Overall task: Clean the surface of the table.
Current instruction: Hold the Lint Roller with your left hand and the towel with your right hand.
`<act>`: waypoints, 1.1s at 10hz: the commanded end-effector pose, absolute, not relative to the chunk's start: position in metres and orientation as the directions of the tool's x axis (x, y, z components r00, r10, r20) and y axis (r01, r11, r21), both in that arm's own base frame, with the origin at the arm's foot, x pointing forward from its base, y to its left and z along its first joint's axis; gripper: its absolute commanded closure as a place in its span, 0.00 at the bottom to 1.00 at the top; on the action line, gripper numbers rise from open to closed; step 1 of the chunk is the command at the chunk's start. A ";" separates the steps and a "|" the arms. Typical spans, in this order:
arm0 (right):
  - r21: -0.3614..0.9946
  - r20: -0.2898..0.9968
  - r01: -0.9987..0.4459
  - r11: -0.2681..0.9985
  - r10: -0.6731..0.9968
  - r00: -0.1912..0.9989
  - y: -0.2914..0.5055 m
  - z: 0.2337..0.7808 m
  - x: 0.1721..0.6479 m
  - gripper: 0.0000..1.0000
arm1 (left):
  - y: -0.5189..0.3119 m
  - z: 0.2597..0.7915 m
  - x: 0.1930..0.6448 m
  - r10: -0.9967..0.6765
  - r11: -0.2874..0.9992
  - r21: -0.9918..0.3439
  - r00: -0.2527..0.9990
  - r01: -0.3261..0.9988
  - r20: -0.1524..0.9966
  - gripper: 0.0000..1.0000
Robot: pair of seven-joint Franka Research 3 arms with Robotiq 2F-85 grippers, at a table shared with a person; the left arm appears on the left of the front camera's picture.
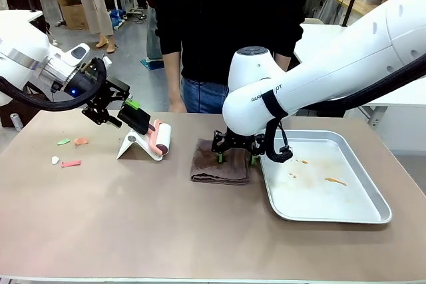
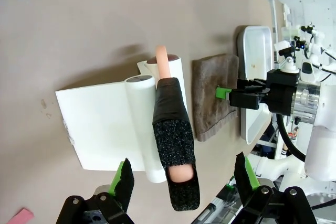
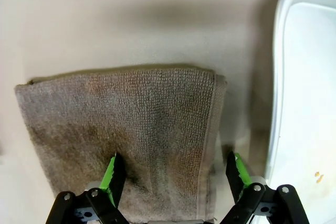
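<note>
As it lies, the table (image 1: 133, 231) runs lengthwise left to right.

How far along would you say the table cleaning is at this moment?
Nothing looks finished: paper scraps lie on the table. In hand: the left gripper, open, brackets the lint roller's handle, and the right gripper sits open over the brown towel; neither tool is gripped yet. Left to do: grasp a tool and clear the scraps.
</note>
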State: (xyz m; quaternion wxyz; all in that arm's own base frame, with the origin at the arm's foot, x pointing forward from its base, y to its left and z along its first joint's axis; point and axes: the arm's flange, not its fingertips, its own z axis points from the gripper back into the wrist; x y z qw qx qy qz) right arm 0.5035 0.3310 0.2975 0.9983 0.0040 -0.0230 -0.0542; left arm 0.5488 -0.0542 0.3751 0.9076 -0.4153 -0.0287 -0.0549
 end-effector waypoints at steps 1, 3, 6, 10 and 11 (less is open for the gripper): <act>0.032 0.058 0.126 0.992 -0.128 0.990 0.336 0.295 0.506 0.00 | -0.055 0.373 0.548 -0.044 0.631 -0.764 0.989 0.135 0.139 0.00; 0.037 0.057 0.126 0.991 -0.128 0.990 0.336 0.294 0.507 0.00 | -0.057 0.374 0.549 -0.024 0.628 -0.766 0.987 0.139 0.158 0.00; 0.040 0.058 0.128 0.991 -0.131 0.990 0.337 0.295 0.507 0.00 | -0.059 0.373 0.549 -0.029 0.630 -0.764 0.988 0.138 0.154 0.00; 0.055 0.044 0.138 0.989 -0.141 0.989 0.338 0.295 0.507 0.57 | -0.061 0.374 0.550 -0.037 0.637 -0.758 0.988 0.141 0.152 0.59; 0.066 0.044 0.136 0.989 -0.139 0.989 0.338 0.295 0.507 0.78 | -0.061 0.374 0.550 -0.039 0.638 -0.757 0.987 0.144 0.155 1.00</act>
